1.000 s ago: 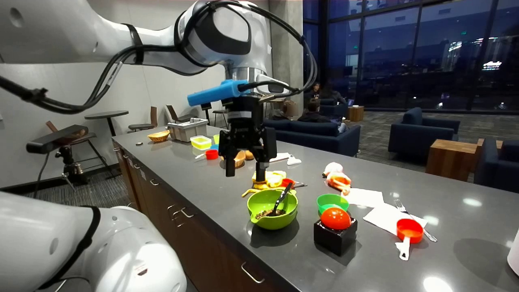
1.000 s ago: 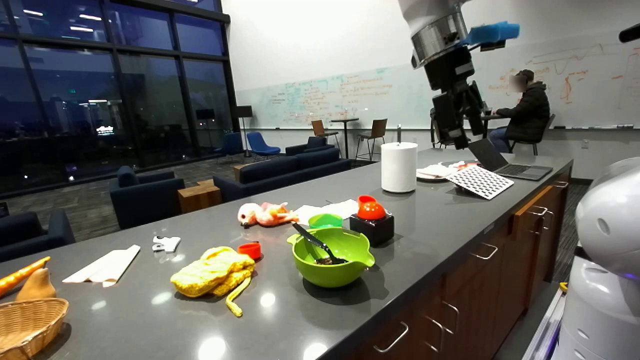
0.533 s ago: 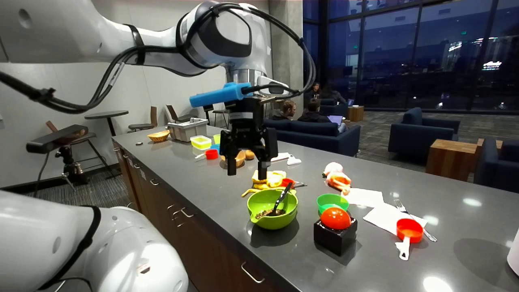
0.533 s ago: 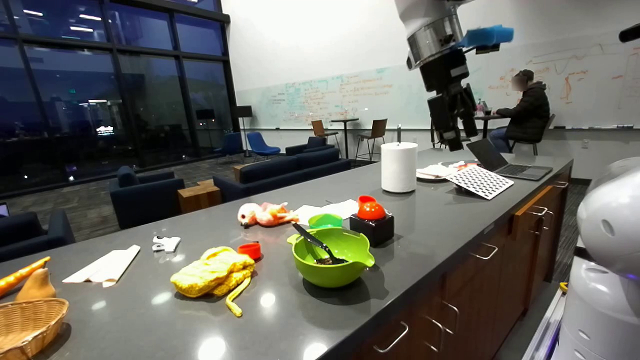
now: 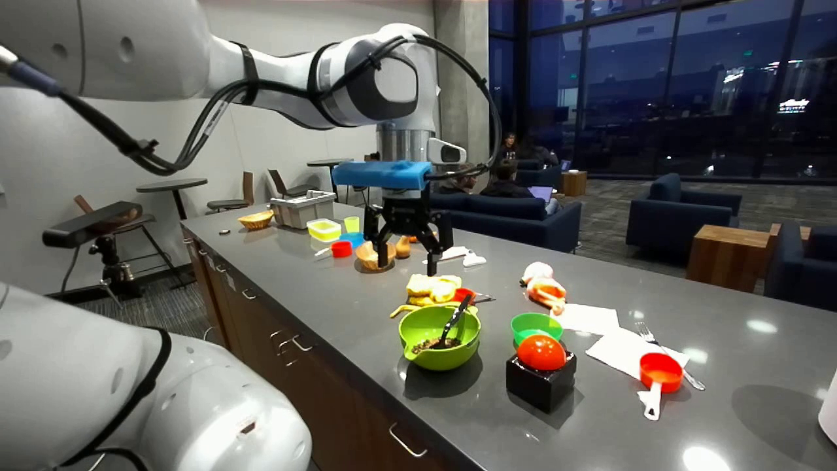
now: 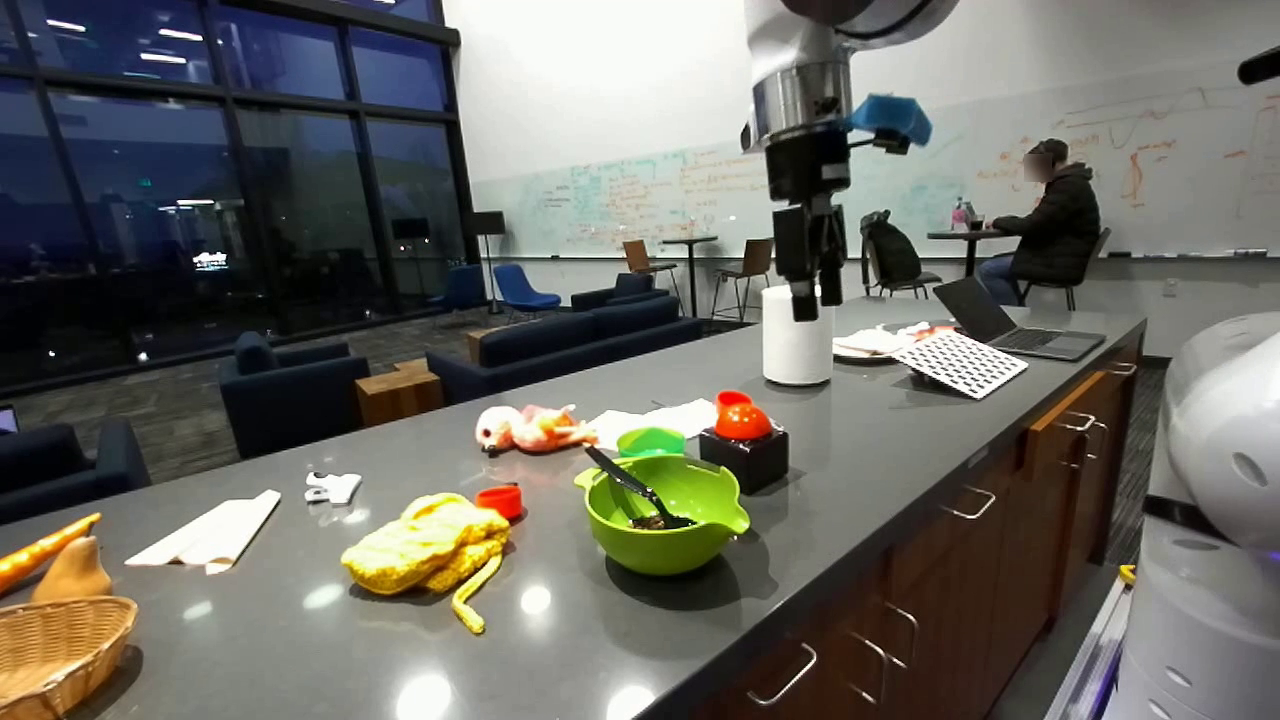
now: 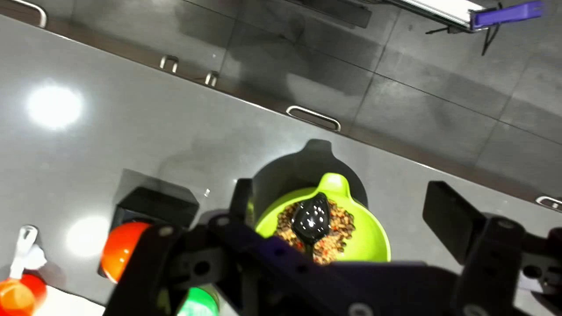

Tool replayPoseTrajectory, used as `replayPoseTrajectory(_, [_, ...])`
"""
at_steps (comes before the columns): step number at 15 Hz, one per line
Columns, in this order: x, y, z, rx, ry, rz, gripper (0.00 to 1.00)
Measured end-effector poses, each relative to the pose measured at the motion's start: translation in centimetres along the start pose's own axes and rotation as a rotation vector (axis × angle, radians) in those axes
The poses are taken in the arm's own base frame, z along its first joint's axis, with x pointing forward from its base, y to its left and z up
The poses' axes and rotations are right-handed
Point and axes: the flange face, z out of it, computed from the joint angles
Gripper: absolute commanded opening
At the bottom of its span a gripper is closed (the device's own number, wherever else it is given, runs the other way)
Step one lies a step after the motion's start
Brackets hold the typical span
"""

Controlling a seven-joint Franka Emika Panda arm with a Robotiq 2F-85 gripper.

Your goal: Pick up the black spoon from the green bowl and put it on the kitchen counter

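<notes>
Black spoon still in green bowl; jaws apart, less tilted vs prev

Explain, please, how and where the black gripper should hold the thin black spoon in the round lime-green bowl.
Probably the upper handle of the thin black spoon, from above, the black gripper straddling it: this slim part slants above the rim of the round lime-green bowl; the head sits inside.
</notes>
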Motion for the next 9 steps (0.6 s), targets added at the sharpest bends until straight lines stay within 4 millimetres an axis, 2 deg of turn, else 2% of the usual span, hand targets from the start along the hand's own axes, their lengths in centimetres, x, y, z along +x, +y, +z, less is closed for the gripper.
replayPoseTrajectory(5, [3.1, -0.3, 2.8, 0.222, 0.005, -0.031, 1.00])
replayPoseTrajectory(9, [5.3, -1.0, 6.1, 0.265, -0.078, -0.047, 1.00])
